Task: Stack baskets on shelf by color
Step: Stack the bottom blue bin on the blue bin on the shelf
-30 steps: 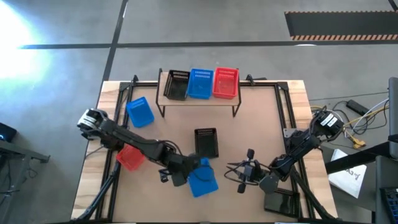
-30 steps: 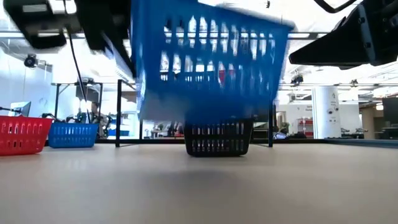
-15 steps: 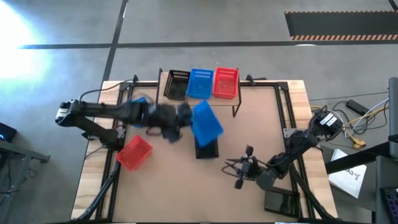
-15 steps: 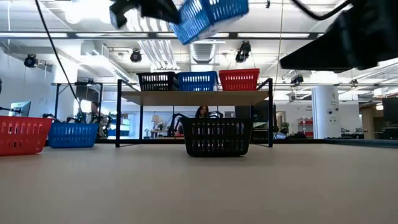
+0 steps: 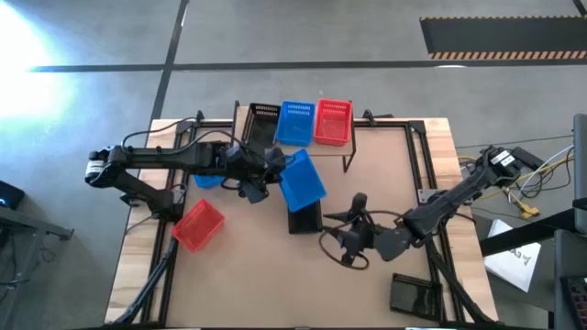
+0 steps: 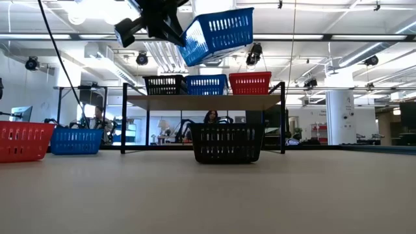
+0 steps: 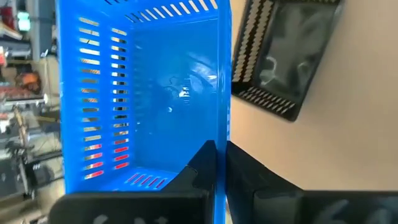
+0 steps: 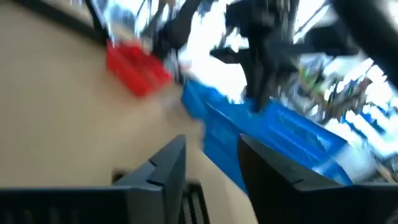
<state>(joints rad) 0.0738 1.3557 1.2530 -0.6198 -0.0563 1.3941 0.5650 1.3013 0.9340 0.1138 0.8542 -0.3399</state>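
My left gripper is shut on a blue basket, high above the table just in front of the shelf; the low view shows the basket tilted above shelf height. The shelf plank carries a black, a blue and a red basket side by side. A black basket stands on the table below the held one. My right gripper is open, just right of that black basket, touching nothing. My left gripper holds the blue basket by one side wall, one finger inside the basket and one outside. It reaches in slanting down from the table's left. The basket is lifted clear and tilted, its open top turned toward the gripper.
A red basket and another blue basket stand on the table's left part, the blue one partly under my left arm. A dark flat object lies at the near right corner. Cables and papers lie beyond the right edge.
My left gripper has swung the blue basket from low over the near edge up and toward the far edge; the basket now hangs tilted above shelf height. My right gripper has moved left toward the black basket.
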